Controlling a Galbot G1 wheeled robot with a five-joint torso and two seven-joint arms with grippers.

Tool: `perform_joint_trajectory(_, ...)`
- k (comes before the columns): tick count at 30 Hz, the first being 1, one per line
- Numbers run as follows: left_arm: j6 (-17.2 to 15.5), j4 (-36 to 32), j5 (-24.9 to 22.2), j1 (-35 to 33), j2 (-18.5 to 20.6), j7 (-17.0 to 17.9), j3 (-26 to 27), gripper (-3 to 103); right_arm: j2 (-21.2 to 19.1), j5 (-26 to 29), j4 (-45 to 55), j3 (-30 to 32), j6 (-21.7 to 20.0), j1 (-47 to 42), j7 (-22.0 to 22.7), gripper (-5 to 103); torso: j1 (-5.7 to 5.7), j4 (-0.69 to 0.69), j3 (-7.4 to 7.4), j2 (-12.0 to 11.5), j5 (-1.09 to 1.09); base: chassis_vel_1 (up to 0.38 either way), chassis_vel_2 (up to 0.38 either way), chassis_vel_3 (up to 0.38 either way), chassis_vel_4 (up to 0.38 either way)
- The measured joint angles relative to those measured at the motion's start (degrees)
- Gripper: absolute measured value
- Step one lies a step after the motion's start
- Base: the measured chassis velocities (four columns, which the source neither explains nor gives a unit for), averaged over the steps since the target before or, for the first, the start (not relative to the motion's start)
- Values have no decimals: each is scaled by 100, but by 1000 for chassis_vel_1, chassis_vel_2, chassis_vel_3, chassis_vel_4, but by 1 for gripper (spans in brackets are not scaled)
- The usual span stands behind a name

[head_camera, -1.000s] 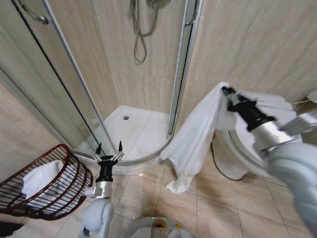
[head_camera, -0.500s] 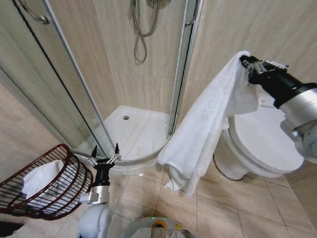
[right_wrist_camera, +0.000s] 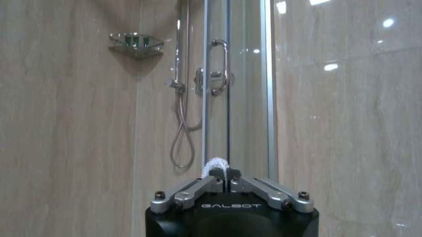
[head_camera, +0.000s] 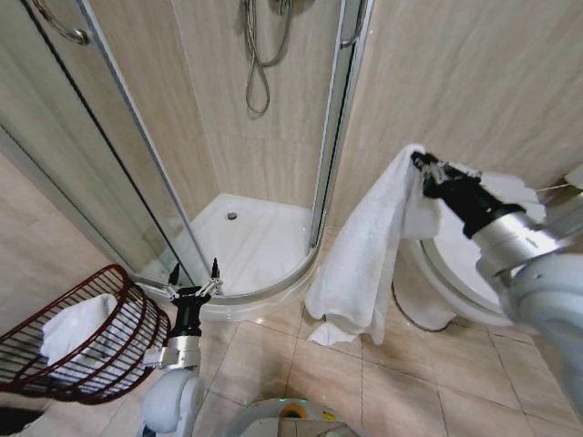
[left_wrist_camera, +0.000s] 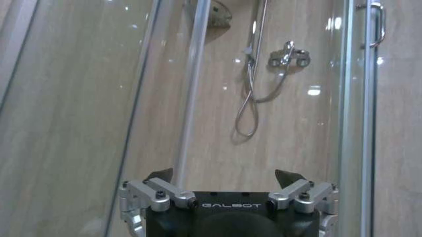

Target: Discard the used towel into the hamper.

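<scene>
A large white towel [head_camera: 364, 259] hangs from my right gripper [head_camera: 424, 170], which is shut on its top edge at the right, above the toilet. The towel's lower end reaches down close to the floor tiles. In the right wrist view a tuft of the towel [right_wrist_camera: 216, 164] pokes out between the closed fingers of the right gripper [right_wrist_camera: 222, 176]. The dark red-brown hamper [head_camera: 137, 344] lies tilted on the floor at the lower left, with white cloth [head_camera: 77, 328] inside. My left gripper [head_camera: 193, 273] stands open and empty just right of the hamper; the left wrist view shows the left gripper [left_wrist_camera: 224, 176] pointing at the shower.
A white toilet [head_camera: 455, 287] stands at the right, under my right arm. The corner shower with its white tray [head_camera: 260, 238] and glass door [head_camera: 100, 155] fills the back left. Bare floor tiles [head_camera: 273, 360] lie between the hamper and the towel.
My right arm rose up and to the right with the towel, then came back down and left. The left gripper has hardly moved.
</scene>
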State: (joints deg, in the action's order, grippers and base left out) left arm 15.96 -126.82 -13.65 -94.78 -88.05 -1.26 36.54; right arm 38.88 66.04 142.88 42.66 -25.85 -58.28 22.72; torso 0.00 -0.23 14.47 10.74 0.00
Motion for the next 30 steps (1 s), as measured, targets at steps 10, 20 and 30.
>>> perform_joint_trajectory(10, -410, -113, 19, 114, 23, -27, -4, 100, 65, -88, 33, -17, 1, 61, -190, 1, 0, 1, 0, 0, 0, 0, 0, 0, 0)
perform_joint_trajectory(20, -463, -55, 142, 192, -33, -29, -39, 100, 178, -272, 36, -119, 2, -22, -430, 1, 0, 1, 0, 0, 0, 17, 19, 20, 21)
perform_joint_trajectory(30, -573, -134, 181, 267, 14, -37, -32, 100, 352, -464, 32, -216, -39, -76, -665, 1, 0, 1, 0, 0, 1, 78, 78, 90, 82)
